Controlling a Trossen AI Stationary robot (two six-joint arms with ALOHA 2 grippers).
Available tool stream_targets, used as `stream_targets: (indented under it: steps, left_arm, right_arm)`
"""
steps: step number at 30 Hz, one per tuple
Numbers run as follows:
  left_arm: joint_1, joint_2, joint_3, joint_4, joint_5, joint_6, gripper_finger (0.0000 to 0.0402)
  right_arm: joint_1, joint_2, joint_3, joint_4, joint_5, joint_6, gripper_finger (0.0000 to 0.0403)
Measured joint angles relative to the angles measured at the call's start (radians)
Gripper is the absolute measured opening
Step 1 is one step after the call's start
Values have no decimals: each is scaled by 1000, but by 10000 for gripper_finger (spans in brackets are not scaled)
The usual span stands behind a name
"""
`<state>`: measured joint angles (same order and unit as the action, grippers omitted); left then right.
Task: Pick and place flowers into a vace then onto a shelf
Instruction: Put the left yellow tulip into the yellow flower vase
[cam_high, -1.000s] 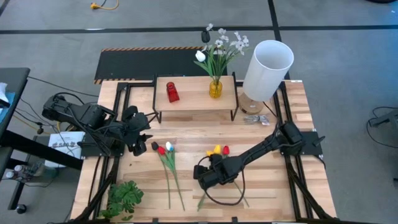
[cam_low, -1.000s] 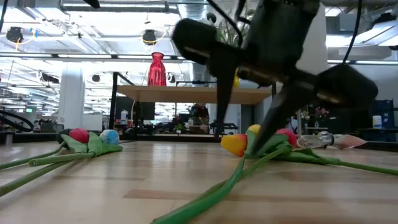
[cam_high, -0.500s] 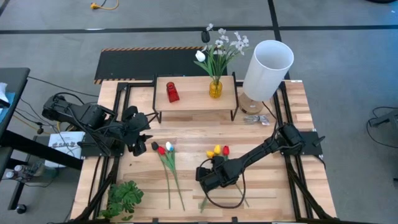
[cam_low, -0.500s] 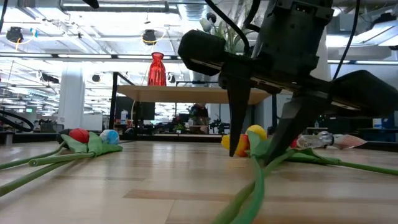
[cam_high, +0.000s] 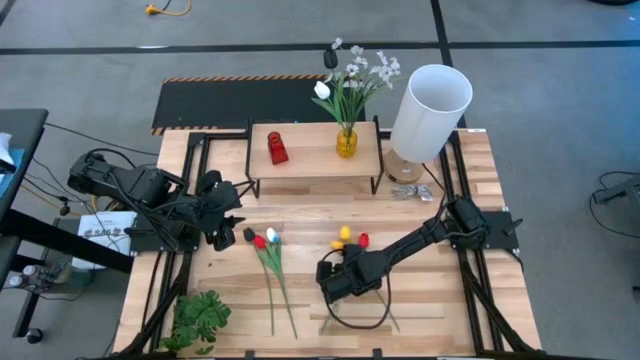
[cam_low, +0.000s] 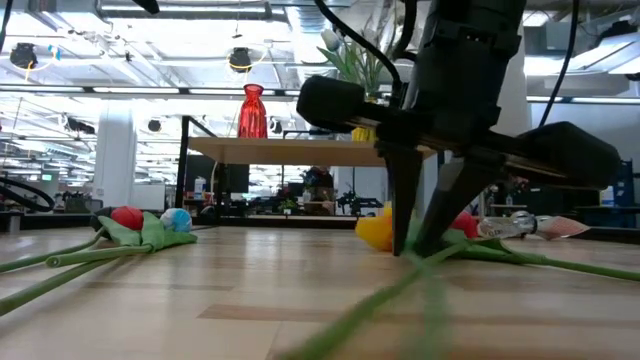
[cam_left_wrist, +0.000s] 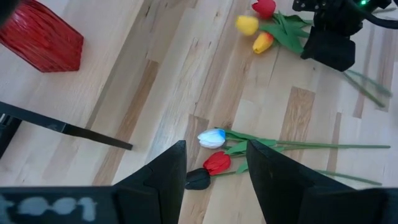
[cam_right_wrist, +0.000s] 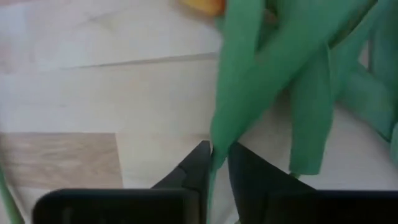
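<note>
Yellow (cam_high: 345, 233) and red (cam_high: 363, 240) tulips lie on the table right of centre. My right gripper (cam_high: 342, 258) stands over their stems, shut on one green stem (cam_right_wrist: 219, 134). A second bunch with red, white and dark heads (cam_high: 262, 239) lies left of centre, also seen in the left wrist view (cam_left_wrist: 214, 152). My left gripper (cam_high: 234, 222) waits open and empty just left of that bunch. A yellow vase (cam_high: 346, 142) holding white blossoms and a white tulip stands on the light-wood shelf (cam_high: 315, 165), beside a red vase (cam_high: 277, 148). My right gripper pinches one green tulip stem (cam_right_wrist: 217, 144) between its two fingers (cam_low: 402, 215), a short way below the heads. The fingers come from above, pointing down, and lie across the stem. The yellow head (cam_low: 376, 232) sits low by the table; the long free end trails toward the near edge.
A lamp with a tall white shade (cam_high: 430, 110) stands at the shelf's right end, with small shiny clutter (cam_high: 410, 192) at its base. A bushy green sprig (cam_high: 200, 318) lies at the near left corner. A black panel with a striped edge (cam_high: 230, 100) lies behind the shelf.
My right gripper has shut its fingers onto a stem of the right bunch and shifted slightly toward the far edge. The yellow heads have moved a little toward the far edge. The held stem's long free end has swung and shows blurred in the low view.
</note>
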<state>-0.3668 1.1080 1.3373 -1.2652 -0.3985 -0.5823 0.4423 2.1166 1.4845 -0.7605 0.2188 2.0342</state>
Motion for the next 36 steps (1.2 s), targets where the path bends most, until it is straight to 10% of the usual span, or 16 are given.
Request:
stream_targets:
  steps: [18, 24, 36]
  left_arm:
    - [0, 0, 0, 0, 0, 2, 158]
    - [0, 0, 0, 0, 0, 14, 158]
    - [0, -3, 0, -37, 0, 94, 158]
  right_arm:
    - [18, -23, 61, -39, 127, -113, 3]
    - [25, -23, 194, -36, 91, -457, 2]
    - [-36, -23, 498, -38, -312, -1308, 1]
